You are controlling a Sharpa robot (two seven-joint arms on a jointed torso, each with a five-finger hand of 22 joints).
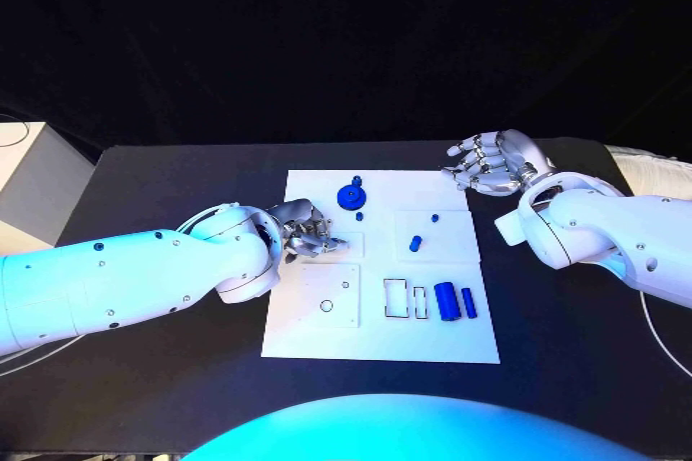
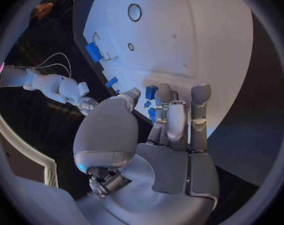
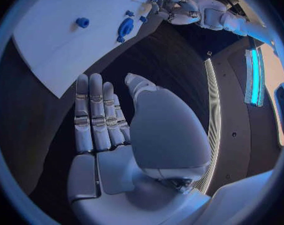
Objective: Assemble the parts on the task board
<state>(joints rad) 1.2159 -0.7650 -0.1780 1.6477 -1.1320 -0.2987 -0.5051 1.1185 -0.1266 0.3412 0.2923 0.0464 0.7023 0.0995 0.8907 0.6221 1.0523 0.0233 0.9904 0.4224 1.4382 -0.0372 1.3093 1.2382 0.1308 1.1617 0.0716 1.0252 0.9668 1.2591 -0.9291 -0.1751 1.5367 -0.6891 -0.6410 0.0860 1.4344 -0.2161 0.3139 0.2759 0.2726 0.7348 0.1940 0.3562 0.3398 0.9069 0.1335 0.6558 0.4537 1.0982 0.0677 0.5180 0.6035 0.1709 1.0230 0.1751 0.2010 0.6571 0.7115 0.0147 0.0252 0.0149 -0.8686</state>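
Observation:
The white task board [image 1: 310, 336] lies in the middle of the black table. A blue disc [image 1: 352, 195] and a small blue peg [image 1: 359, 218] stand near its far edge. Another small piece [image 1: 434, 219] and a blue peg [image 1: 415, 244] sit further right. A blue cylinder [image 1: 446, 301] and a thin blue bar [image 1: 467, 301] lie beside two rectangular slots [image 1: 395, 297]. My left hand [image 1: 306, 233] hovers over the board's left part with its fingers [image 2: 178, 120] stretched towards the small pieces [image 2: 152, 91]; I see nothing gripped. My right hand [image 1: 493, 163] hangs empty beyond the board's far right corner, fingers [image 3: 94, 115] straight.
A raised square plate with a round hole [image 1: 327, 305] sits on the board's near left. A pale box [image 1: 32, 176] stands at the table's far left corner. Bare black table [image 1: 159, 376] surrounds the board.

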